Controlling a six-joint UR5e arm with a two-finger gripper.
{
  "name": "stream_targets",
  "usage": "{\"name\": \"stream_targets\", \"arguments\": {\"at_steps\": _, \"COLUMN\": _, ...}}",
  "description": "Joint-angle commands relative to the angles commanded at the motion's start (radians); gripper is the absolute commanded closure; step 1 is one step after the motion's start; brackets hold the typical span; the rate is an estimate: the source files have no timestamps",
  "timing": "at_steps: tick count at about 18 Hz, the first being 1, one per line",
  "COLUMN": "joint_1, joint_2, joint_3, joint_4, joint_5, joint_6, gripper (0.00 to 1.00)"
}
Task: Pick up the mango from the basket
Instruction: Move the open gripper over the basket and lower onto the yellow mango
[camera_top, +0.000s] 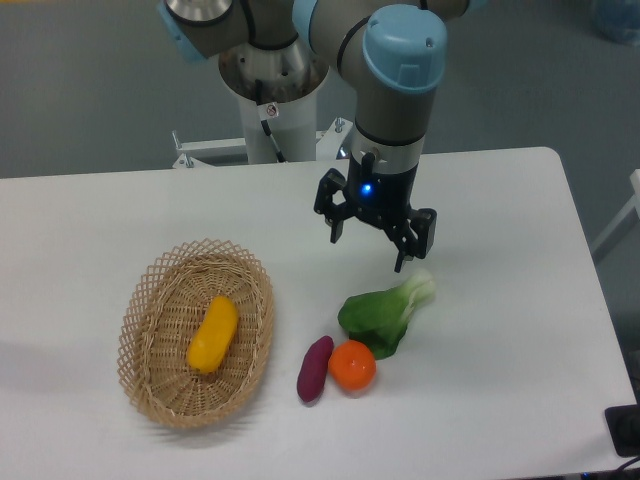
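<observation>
On the white counter (520, 300) the mango (213, 334) lies inside the basket (150, 300); to its right sit a sweet potato (315, 368), an orange (352, 366) and a leafy green (388, 312). Farther back the pincer (372, 250) hovers spread, holding nothing

1. We note a white table (500, 200) with rounded corners carrying everything.
2. The basket (150, 300), oval wicker, rests at front left.
3. A purple sweet potato (315, 368) lies right of the basket, apart from it.
4. An orange fruit (352, 366) sits touching the sweet potato.
5. A leafy green vegetable (385, 313) lies just behind the orange, touching it.
</observation>
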Motion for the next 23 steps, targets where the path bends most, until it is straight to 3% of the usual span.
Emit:
{"name": "stream_targets", "arguments": {"at_steps": 6, "joint_1": -0.005, "joint_2": 0.000, "joint_3": -0.040, "joint_4": 0.018, "joint_5": 0.000, "joint_6": -0.009, "gripper": 0.00}}
{"name": "stream_targets", "arguments": {"at_steps": 8, "joint_1": -0.024, "joint_2": -0.009, "joint_3": -0.044, "joint_4": 0.041, "joint_5": 0.000, "joint_6": -0.082, "gripper": 0.00}}
{"name": "stream_targets", "arguments": {"at_steps": 11, "joint_1": -0.090, "joint_2": -0.032, "joint_3": -0.073, "joint_4": 0.129, "joint_5": 0.000, "joint_6": -0.187, "gripper": 0.00}}
{"name": "stream_targets", "arguments": {"at_steps": 14, "joint_1": -0.141, "joint_2": -0.034, "joint_3": -0.170, "joint_4": 0.198, "joint_5": 0.003, "joint_6": -0.231, "gripper": 0.00}}
{"name": "stream_targets", "arguments": {"at_steps": 16, "joint_1": -0.201, "joint_2": -0.038, "joint_3": -0.201, "joint_4": 0.235, "joint_5": 0.009, "joint_6": -0.277, "gripper": 0.00}}
{"name": "stream_targets", "arguments": {"at_steps": 20, "joint_1": -0.284, "joint_2": -0.083, "joint_3": -0.210, "joint_4": 0.256, "joint_5": 0.009, "joint_6": -0.374, "gripper": 0.00}}
{"name": "stream_targets", "arguments": {"at_steps": 23, "joint_1": -0.345, "joint_2": -0.152, "joint_3": -0.207, "joint_4": 0.339, "joint_5": 0.020, "joint_6": -0.413, "gripper": 0.00}}
